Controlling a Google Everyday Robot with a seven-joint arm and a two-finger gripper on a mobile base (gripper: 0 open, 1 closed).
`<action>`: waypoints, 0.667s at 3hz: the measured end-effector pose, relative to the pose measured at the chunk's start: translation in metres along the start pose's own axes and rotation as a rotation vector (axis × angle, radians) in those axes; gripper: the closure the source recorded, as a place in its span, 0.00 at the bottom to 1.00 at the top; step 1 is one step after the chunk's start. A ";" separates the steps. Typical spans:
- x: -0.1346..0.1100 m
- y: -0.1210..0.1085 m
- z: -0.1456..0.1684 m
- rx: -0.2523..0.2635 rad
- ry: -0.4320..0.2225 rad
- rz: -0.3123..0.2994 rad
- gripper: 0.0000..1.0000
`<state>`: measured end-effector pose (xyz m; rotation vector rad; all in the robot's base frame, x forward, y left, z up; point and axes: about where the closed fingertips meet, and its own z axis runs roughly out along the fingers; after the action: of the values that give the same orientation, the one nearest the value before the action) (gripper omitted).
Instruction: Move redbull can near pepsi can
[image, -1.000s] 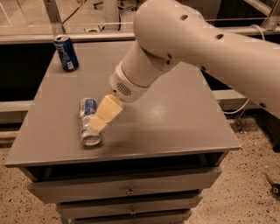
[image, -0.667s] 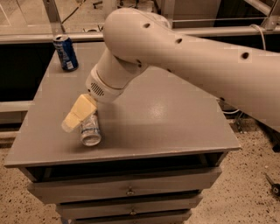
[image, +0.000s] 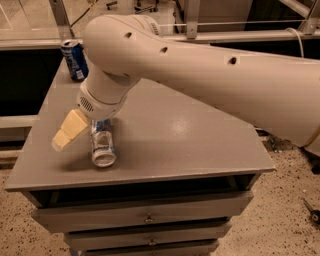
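Note:
The redbull can (image: 102, 145), slim and silver with blue panels, lies on its side near the front left of the grey table (image: 190, 145), its round end facing the front edge. The pepsi can (image: 75, 60), dark blue with white lettering, stands upright at the far left corner. My gripper (image: 69, 131), cream-coloured, hangs low just left of the redbull can, close beside its upper part. The large white arm covers the far end of the redbull can and much of the table's middle.
The table is a grey cabinet with drawers (image: 147, 218) below its front edge. A metal rail and glass partition (image: 210, 35) run behind the table. A speckled floor (image: 290, 210) lies to the right.
The arm has swung to the left. The gripper moved from over the redbull can to its left side. The redbull can still lies on the table; the pepsi can has not moved.

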<state>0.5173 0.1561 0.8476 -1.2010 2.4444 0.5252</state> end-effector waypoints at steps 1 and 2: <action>0.007 -0.004 0.009 0.070 0.050 0.035 0.15; 0.008 -0.012 0.007 0.142 0.077 0.042 0.38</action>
<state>0.5230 0.1469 0.8359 -1.1341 2.5283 0.3159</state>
